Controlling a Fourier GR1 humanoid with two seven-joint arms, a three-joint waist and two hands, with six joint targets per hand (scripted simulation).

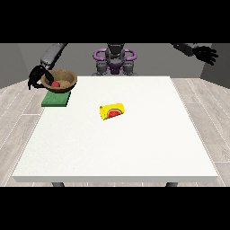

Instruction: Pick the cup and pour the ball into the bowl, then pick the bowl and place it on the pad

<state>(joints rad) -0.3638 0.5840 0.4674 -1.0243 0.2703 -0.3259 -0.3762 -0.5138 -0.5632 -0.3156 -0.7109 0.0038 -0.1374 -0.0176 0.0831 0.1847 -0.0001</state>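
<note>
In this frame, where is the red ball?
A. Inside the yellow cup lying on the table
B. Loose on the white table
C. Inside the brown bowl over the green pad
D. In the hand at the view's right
C: the red ball shows inside the brown bowl, which is at the green pad by the hand at the view's left; the yellow cup lies on its side mid-table.

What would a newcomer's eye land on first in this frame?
Probably the yellow cup, lying on its side alone near the middle of the white table. Next, the brown bowl with the red ball inside, at the table's far corner at the view's left, over the green pad, with the hand at the view's left curled at its rim. The hand at the view's right hangs open off the table.
</note>
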